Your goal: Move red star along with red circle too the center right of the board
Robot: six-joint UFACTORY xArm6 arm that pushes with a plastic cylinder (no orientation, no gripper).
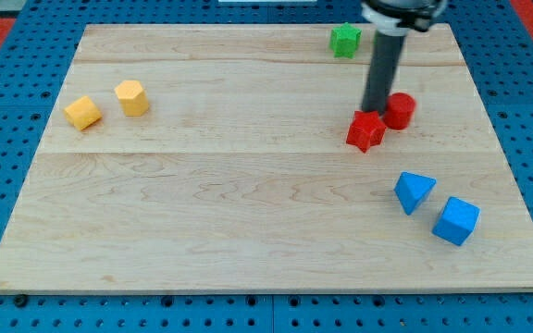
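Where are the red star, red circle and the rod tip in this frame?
red star (365,130), camera view, middle of its top face.
red circle (400,110), camera view, its visible right part.
my tip (375,110), camera view, rod's very end, just above the red star, left of the red circle.

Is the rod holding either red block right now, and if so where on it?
Nothing is held. My tip has no jaws; it stands at the red star's top edge, just left of the red circle, only able to push.

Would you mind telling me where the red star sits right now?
The red star lies right of the board's centre, touching the red circle on its upper right, with my tip just above it.
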